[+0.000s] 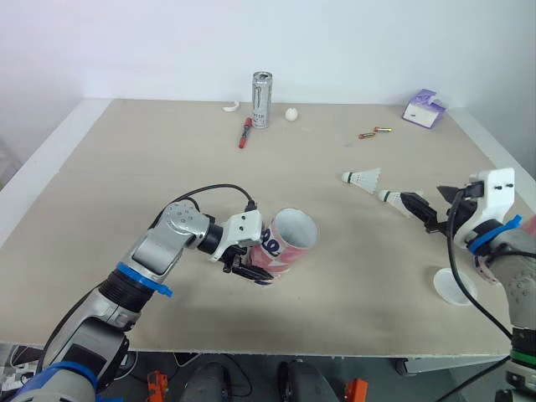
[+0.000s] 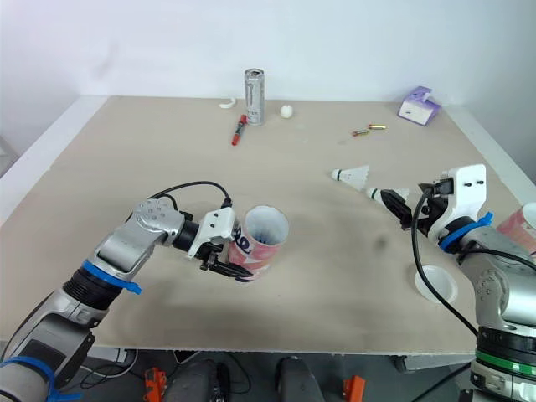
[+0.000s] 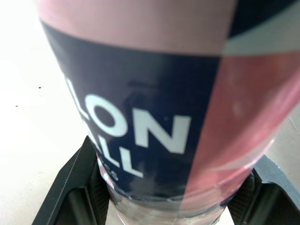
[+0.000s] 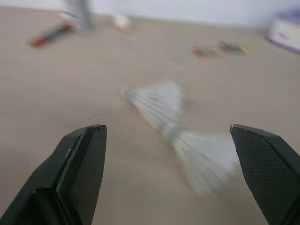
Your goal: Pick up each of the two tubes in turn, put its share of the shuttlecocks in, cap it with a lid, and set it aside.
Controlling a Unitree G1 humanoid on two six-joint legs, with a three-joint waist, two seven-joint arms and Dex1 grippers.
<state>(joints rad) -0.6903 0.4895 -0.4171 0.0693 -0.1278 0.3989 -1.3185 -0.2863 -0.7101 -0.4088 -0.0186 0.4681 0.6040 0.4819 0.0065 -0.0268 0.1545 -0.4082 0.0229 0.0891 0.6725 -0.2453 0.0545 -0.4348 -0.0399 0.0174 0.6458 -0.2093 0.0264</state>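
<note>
My left gripper [image 1: 249,266] is shut on a pink and navy tube [image 1: 285,243] near the table's front middle. The tube lies tilted, its open mouth [image 1: 296,229] turned toward the right. In the left wrist view the tube [image 3: 154,103] sits between both fingers [image 3: 70,187]. Two white shuttlecocks [image 1: 362,177] [image 1: 390,197] lie nose to tail at the right. My right gripper [image 1: 423,211] is open just beside the nearer one, apart from it. In the right wrist view, both shuttlecocks [image 4: 154,96] [image 4: 206,159] lie ahead of the spread fingers [image 4: 84,159]. A white lid [image 1: 455,286] rests near the front right edge.
At the back stand a silver can [image 1: 262,99], a red marker [image 1: 244,132], a small white ball [image 1: 291,114] and a white scrap [image 1: 230,105]. Batteries [image 1: 374,132] and a purple box [image 1: 424,109] lie back right. A second pink tube [image 2: 515,224] peeks out behind my right arm.
</note>
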